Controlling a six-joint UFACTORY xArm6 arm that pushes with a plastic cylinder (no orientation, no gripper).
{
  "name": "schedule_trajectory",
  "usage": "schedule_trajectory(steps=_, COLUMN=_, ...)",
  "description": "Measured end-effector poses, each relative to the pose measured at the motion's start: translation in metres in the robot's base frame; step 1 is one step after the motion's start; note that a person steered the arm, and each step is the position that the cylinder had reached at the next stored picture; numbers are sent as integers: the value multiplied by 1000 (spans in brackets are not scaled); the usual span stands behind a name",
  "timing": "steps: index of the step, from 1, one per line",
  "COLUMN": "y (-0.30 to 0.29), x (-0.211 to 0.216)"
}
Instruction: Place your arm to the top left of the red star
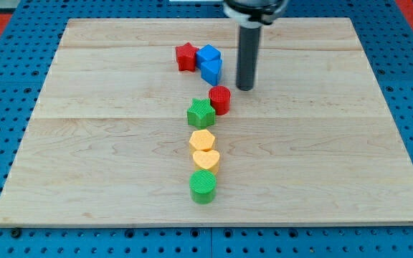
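Observation:
The red star (186, 56) lies near the view's top centre of the wooden board (106, 143). It touches a blue cube (209, 54) on its right, with a second blue block (212, 71) just below that cube. My tip (245, 88) rests on the board to the right of the blue blocks and below-right of the red star, just above-right of a red cylinder (220, 99).
A green star (201, 113) touches the red cylinder's lower left. Below it run a yellow hexagon (202, 140), a yellow heart (206, 159) and a green cylinder (203, 187) in a column. A blue pegboard (6, 86) surrounds the board.

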State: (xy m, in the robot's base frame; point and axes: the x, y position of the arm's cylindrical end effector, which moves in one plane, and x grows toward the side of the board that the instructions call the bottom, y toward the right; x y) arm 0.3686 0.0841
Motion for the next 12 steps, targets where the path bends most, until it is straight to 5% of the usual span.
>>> schedule_trajectory(steps=1, y=19, x=-52)
schedule_trajectory(steps=2, y=-21, x=-113)
schedule_trajectory(steps=6, y=-179, x=-113)
schedule_trajectory(steps=9, y=-211, x=-50)
schedule_trajectory(steps=10, y=-217, x=-97)
schedule_trajectory(steps=12, y=-181, x=-84)
